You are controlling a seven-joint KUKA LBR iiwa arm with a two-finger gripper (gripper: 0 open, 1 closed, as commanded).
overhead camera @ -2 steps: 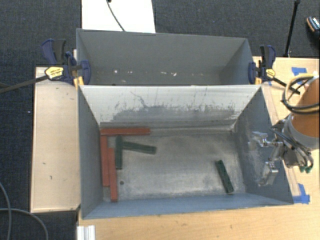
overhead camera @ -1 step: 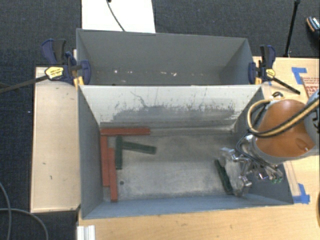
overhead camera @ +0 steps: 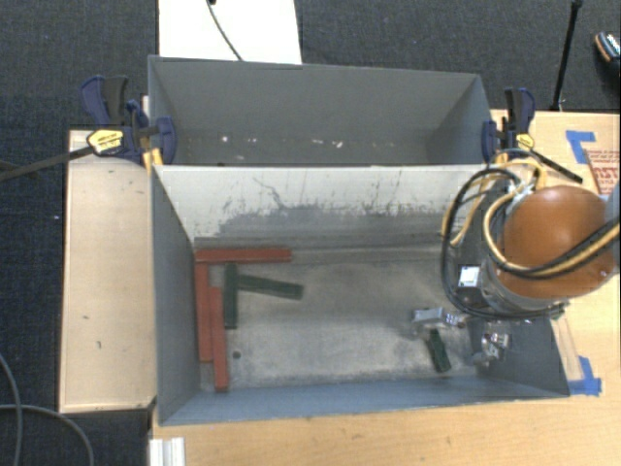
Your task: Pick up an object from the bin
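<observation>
My gripper (overhead camera: 459, 331) hangs low over the bin's right front corner, under the arm's orange dome. Its two metal fingertips stand apart, so it is open, with nothing between them. A short dark green bar (overhead camera: 440, 351) lies on the bin floor just below the left fingertip (overhead camera: 427, 316), slanting toward the front wall. I cannot tell whether the tip touches it.
On the left side of the floor two red bars lie side by side along the left wall with a third across their back end, and two dark green bars sit inside their corner. Bare floor spans the middle.
</observation>
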